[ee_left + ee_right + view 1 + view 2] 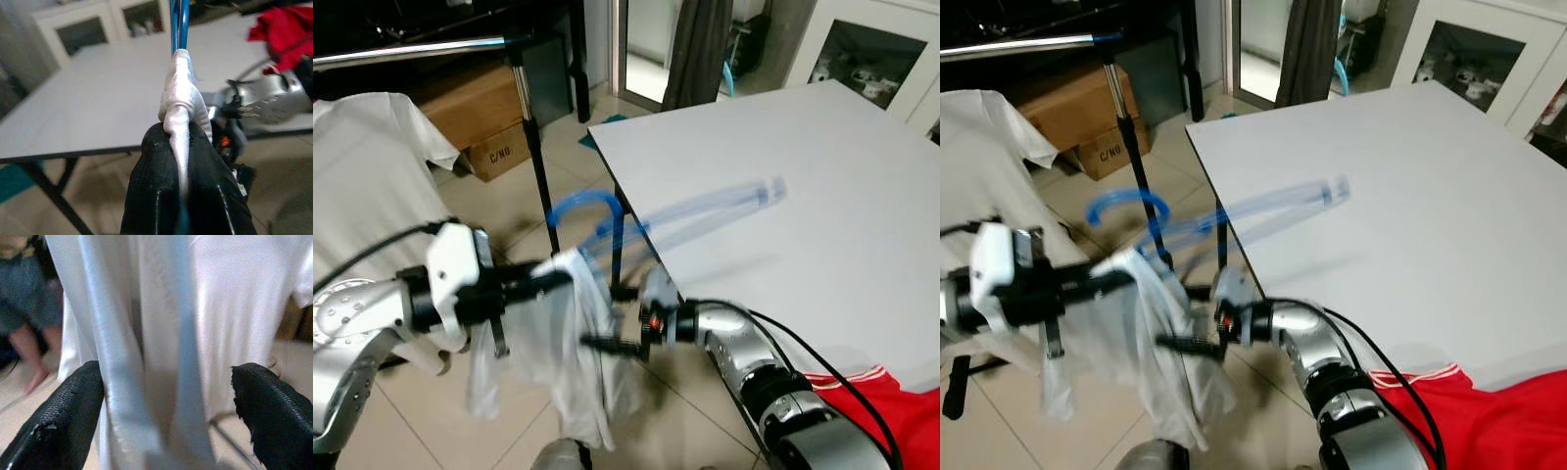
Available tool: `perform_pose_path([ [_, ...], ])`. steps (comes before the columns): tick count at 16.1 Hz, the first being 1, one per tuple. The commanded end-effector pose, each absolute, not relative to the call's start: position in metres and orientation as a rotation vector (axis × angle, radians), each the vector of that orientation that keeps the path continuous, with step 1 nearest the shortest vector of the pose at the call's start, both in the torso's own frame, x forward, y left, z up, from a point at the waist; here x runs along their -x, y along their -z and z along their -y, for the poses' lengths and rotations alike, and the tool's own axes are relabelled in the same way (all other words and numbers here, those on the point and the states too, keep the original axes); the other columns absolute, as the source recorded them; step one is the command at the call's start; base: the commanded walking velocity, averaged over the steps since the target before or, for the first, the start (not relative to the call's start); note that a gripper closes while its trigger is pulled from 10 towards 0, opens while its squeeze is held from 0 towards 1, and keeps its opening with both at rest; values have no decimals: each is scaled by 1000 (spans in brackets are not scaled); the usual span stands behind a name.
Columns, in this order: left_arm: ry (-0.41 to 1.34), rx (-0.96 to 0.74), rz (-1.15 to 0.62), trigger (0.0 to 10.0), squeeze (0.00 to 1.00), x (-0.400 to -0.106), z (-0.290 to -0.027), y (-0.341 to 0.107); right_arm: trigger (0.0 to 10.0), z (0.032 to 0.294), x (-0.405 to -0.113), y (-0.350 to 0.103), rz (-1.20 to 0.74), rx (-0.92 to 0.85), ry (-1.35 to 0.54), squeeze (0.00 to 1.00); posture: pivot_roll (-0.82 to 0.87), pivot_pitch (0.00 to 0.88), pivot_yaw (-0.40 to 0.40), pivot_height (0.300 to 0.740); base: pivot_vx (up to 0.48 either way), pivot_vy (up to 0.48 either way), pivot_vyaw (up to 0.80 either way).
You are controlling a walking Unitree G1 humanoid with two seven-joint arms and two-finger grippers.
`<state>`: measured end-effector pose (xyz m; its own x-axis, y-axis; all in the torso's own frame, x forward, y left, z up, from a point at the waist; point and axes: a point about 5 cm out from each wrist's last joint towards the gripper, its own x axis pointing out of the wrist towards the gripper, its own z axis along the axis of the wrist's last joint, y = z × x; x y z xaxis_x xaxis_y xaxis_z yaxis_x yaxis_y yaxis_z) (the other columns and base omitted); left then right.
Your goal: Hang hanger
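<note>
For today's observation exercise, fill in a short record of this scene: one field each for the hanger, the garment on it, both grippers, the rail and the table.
hanger: blue hanger, blurred, hook up, beside the table edge
garment: white garment draped on the hanger, hanging down
left gripper: left gripper shut on the garment and hanger
right gripper: right gripper open, fingers either side of hanging white cloth
rail: metal clothes rail, upper left, a white shirt below it
table: white table, red cloth at its near corner
</note>
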<state>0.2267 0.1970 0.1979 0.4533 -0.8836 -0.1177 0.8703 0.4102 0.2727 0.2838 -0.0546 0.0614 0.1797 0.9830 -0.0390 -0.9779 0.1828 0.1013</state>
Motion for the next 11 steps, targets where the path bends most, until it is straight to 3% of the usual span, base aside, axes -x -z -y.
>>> perform_pose_path([
  [1, 1080, -317, 75, 4745, 0, -225, -198, -203, 10000, 58, -287, -67, -60, -91, -1353, 0, 137, 23, 18, 740, 0, 0, 0],
  [2, 1074, -319, 73, 7686, 0, -224, -199, -202, 10000, 58, -287, -72, -23, -75, -1347, 0, 134, 16, 13, 740, 0, 0, 0],
  [3, 1072, -319, 73, 7686, 0, -224, -199, -202, 10000, 58, -286, -73, -12, -68, -1346, 0, 134, 16, 13, 740, 0, 0, 0],
  [4, 1066, -318, 75, 10000, 0, -224, -198, -202, 10000, 58, -287, -77, 9, -71, -1347, 0, 132, 11, 7, 740, 0, 0, 406],
  [11, 1062, -325, 70, 10000, 0, -226, -198, -201, 10000, 55, -287, -86, 32, -48, -1361, 0, 133, 9, 1, 740, 0, 0, 772],
])
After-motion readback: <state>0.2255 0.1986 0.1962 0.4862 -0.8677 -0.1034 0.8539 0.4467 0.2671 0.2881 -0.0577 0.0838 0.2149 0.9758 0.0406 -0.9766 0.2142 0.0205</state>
